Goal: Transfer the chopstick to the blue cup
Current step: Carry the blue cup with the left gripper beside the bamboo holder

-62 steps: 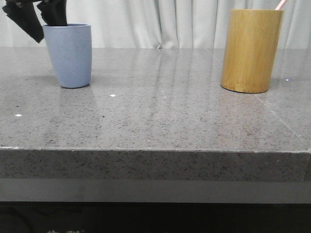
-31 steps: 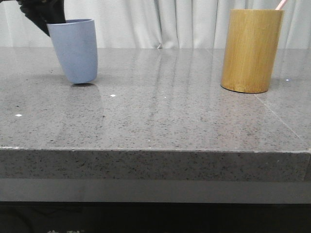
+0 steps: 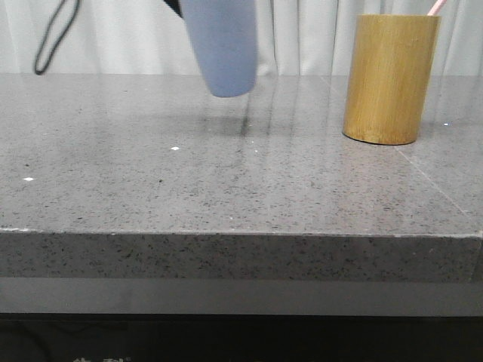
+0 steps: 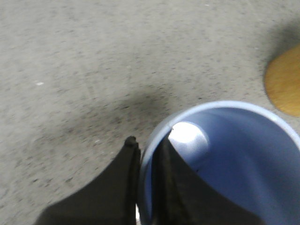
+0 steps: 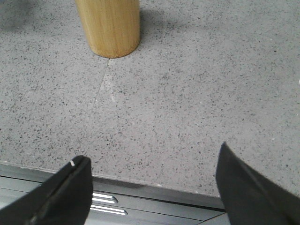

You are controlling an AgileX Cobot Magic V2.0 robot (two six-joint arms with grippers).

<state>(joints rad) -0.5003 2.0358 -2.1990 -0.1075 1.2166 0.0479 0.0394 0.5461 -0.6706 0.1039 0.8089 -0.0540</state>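
Front view: blue cup (image 3: pixel 220 47) hangs clear of the grey stone table (image 3: pixel 226 181), upper centre of frame, tilted. Left wrist view: left gripper (image 4: pixel 147 161) pinches the cup wall, one finger inside, one outside. Risk: a thin rim grip could let the cup swing or slip. Chopstick (image 3: pixel 435 7) pokes from the bamboo holder (image 3: pixel 390 78), upper right, well apart from the cup. Right gripper (image 5: pixel 152 180) is spread wide, empty.
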